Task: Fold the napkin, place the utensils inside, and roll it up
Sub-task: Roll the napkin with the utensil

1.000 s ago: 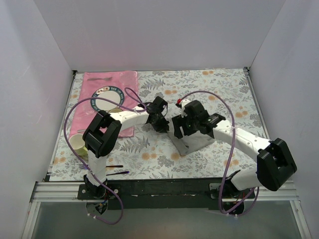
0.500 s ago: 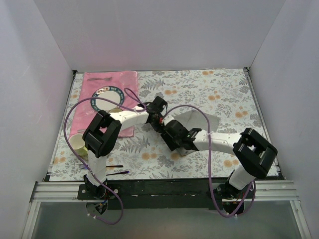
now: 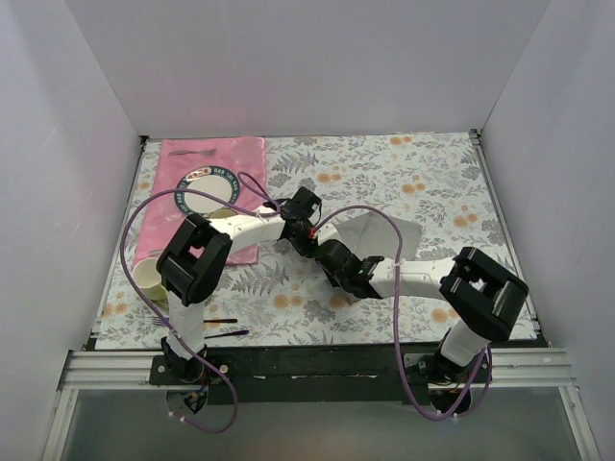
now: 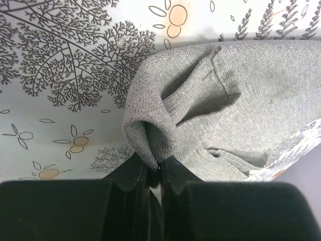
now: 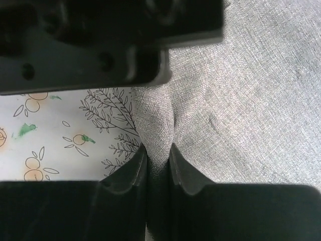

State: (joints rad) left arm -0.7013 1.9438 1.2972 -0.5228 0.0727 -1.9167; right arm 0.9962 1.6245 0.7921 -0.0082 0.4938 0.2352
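The grey napkin lies creased at mid-table, near both grippers. My left gripper is shut on a bunched corner fold of it; in the left wrist view the cloth rises out of the jaws at the gripper. My right gripper sits just in front of the left one, low on the table. Its jaws pinch a raised ridge of the napkin at the gripper. The left gripper's black body hangs close above that ridge. I can make out the utensils in the top view.
A pink placemat with a blue-rimmed plate lies at the back left. A paper cup lies by the left arm. Two thin dark sticks rest near the front edge. White walls enclose the floral tablecloth.
The right arm swung left and down to the napkin's near-left edge, and its jaws closed on a fold. The napkin stayed under it. The left gripper kept its hold.
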